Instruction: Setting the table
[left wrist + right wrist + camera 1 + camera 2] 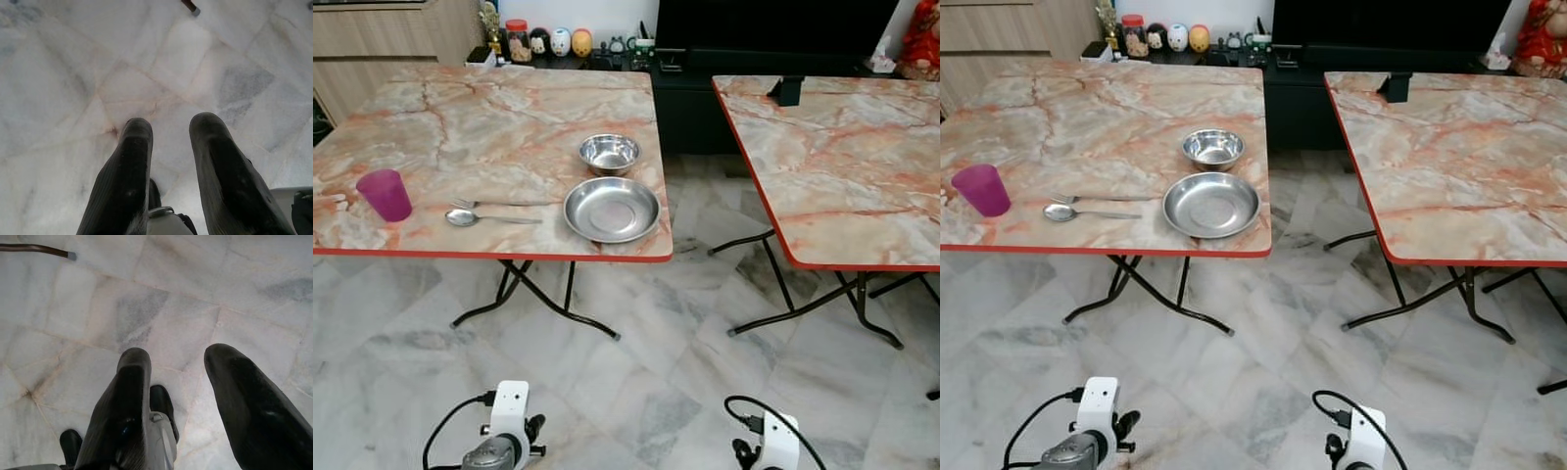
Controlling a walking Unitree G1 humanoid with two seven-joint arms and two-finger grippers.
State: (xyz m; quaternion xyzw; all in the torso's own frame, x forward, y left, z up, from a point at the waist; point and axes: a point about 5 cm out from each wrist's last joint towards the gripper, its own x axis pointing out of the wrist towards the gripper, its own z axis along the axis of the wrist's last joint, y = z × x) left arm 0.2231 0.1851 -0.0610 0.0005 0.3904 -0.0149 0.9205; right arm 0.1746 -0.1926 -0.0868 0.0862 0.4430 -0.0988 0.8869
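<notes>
On the left marble-patterned table lie a steel plate near the front edge, a small steel bowl just behind it, a fork and a spoon side by side left of the plate, and a purple cup at the far left. Both arms hang low over the floor, well short of the table. My left gripper is open with nothing between its fingers, pointing at the tiles. My right gripper is open too, over bare floor.
A second marble-patterned table stands to the right, with a small black object at its back edge. A gap of marble floor runs between the tables. Folding black legs spread under each. A dark cabinet and figurines line the back wall.
</notes>
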